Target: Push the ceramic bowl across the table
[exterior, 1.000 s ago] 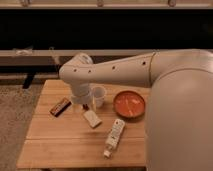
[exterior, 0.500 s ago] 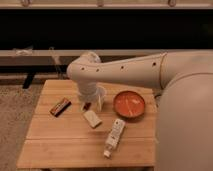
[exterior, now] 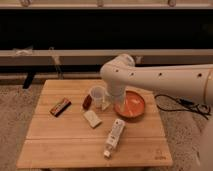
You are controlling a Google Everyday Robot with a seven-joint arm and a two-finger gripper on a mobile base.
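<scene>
One orange-red ceramic bowl (exterior: 132,106) is sitting right of frame centre, near the right edge of the desk (exterior: 60,145). The gripper (exterior: 110,103) is hanging high over the gap between the bowl's left rim and a white cup (exterior: 96,95), largely hidden under the white arm. Whether it is open or closed, cannot tell. A white tube (exterior: 114,137) is lying at lower centre, and a brown bar (exterior: 60,106) at left.

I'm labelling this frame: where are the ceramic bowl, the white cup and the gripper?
ceramic bowl (exterior: 134,106), camera view, on its glossy orange inside.
white cup (exterior: 96,98), camera view, on its side wall.
gripper (exterior: 108,104), camera view, on its lower end, high over the gap between cup and bowl.
</scene>
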